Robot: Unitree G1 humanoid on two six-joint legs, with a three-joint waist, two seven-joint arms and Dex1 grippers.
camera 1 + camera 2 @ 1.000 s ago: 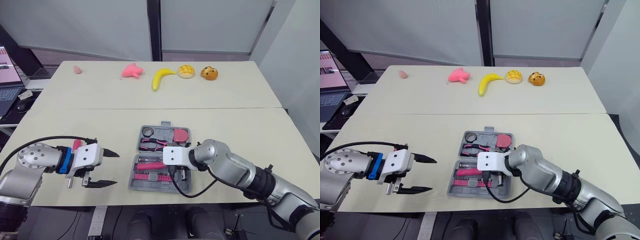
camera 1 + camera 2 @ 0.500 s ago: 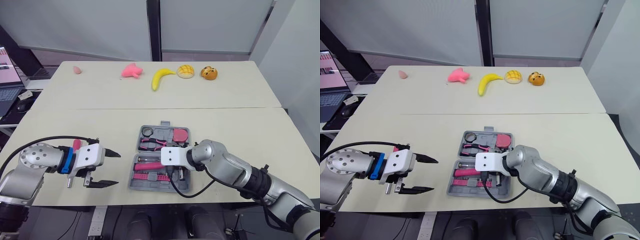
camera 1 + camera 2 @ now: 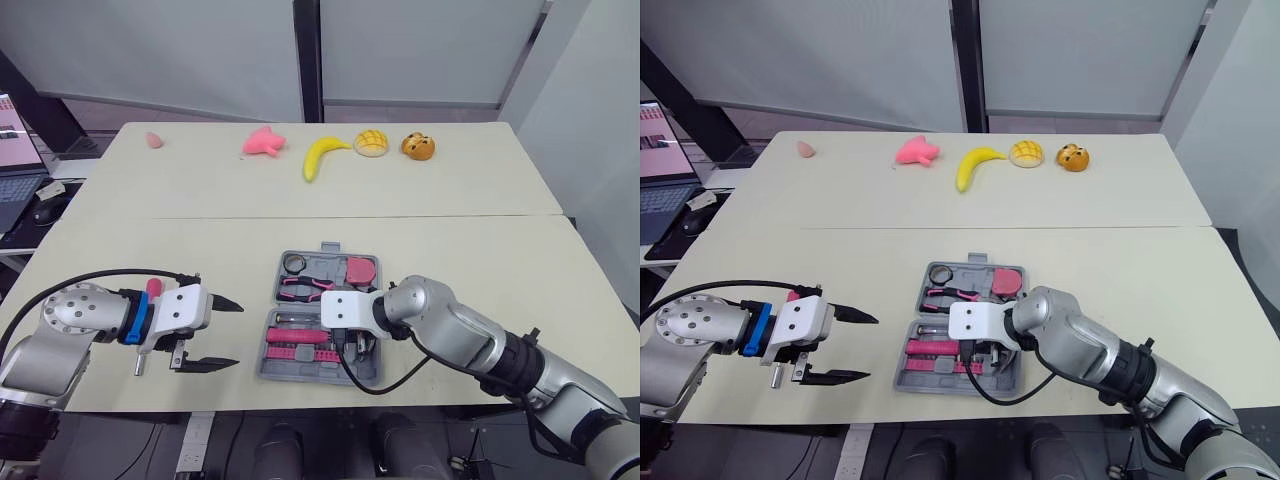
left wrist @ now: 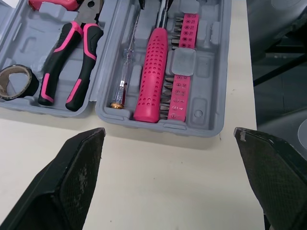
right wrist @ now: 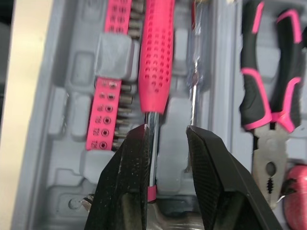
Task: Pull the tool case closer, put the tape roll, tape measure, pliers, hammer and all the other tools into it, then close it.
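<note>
The grey tool case (image 3: pixel 268 372) lies open on the near table. Its far half holds the tape roll (image 3: pixel 294 263), the pink-and-black pliers (image 3: pixel 305 289) and the pink tape measure (image 3: pixel 362 271). The near half holds a pink-handled tool (image 5: pixel 156 52), a clear tester screwdriver (image 4: pixel 123 72) and pink bit strips (image 4: pixel 180 91). My right gripper (image 5: pixel 167 128) hovers low over the near half, its fingers a small gap apart, and the tool's metal shaft (image 5: pixel 152 143) runs beside one finger. To the left of the case, over bare table, my left gripper (image 3: pixel 238 334) is wide open and holds nothing.
On the far table sit a pink toy (image 3: pixel 264 141), a banana (image 3: pixel 322 155), a yellow bun (image 3: pixel 372 142), an orange bun (image 3: pixel 419 146) and a small pink piece (image 3: pixel 154 139). A laptop (image 3: pixel 15 175) stands off the left edge. The case lies close to the table's front edge.
My right gripper has shifted slightly left over the case's near half. The left gripper has barely moved and stays open.
</note>
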